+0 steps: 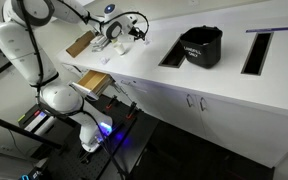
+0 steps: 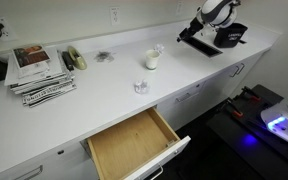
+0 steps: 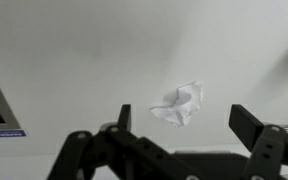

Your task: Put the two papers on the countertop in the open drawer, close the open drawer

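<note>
1. Tool [image 3: 182, 112] [image 1: 122, 30] hangs above the white tabletop [image 3: 84, 50], not touching it. Its fingers [image 3: 125, 118] are spread wide apart and hold nothing.
2. A crumpled white paper [image 3: 179, 103] lies on the tabletop. In the wrist view it sits in the gap between the two fingers, roughly centred and a little nearer the left-hand one, below the tool and apart from both.
3. Open drawer [image 2: 130, 146] [image 1: 92, 82] is pulled out from the white cabinet front with its tan wood inside showing. It is well apart from the tool, lower down and off to the side in both exterior views.
4. In an exterior view a small crumpled white lump [image 2: 141, 87] lies on the tabletop behind the drawer, near a white cup [image 2: 151, 61]. It is probably paper, but too small to be sure.
5. A dark cut-out [image 1: 174, 52] lies just beside a black bin [image 1: 201, 46], both beyond the tool from the drawer's side.
6. A stack of magazines [image 2: 39, 70] lies at the far end of the tabletop, well apart from the tool.
</note>
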`<state>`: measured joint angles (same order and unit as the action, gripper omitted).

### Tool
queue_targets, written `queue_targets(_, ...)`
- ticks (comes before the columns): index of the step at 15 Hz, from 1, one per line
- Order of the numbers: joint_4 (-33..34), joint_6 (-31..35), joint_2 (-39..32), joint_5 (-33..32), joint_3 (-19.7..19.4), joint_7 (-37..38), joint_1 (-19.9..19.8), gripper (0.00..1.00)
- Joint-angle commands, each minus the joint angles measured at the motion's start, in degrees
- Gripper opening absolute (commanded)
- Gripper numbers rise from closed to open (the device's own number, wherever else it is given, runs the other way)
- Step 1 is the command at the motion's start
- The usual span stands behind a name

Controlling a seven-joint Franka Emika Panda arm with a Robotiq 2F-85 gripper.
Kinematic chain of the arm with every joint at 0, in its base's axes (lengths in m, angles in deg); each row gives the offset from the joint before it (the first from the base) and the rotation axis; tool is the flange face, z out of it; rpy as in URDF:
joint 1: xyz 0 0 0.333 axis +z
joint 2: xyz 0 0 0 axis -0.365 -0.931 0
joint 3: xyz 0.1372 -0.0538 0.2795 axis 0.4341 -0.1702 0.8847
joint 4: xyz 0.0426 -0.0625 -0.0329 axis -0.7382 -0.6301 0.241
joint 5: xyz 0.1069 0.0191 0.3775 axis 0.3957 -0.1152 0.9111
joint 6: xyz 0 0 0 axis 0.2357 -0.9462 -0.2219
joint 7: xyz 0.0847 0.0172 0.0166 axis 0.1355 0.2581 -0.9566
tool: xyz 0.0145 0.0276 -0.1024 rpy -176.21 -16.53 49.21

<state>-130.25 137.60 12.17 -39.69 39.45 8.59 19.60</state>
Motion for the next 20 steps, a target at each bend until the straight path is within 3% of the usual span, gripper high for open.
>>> queue_targets(1, 6.1, 4.0, -7.2, 1.7, 3.3, -5.0, -1.1, 1.00)
queue_targets(9, 15.9, 8.1, -17.9, 0.3, 6.3, -9.3, -1.7, 1.00)
queue_targets(17, 24.8, 8.5, -26.1, -0.9, 5.9, -9.5, -0.6, 1.00)
queue_targets(19, 26.7, 8.6, -28.0, -1.2, 6.4, -9.6, -0.8, 0.74)
queue_targets(20, 27.5, 8.7, -28.8, -1.3, 6.6, -9.7, -0.9, 0.68)
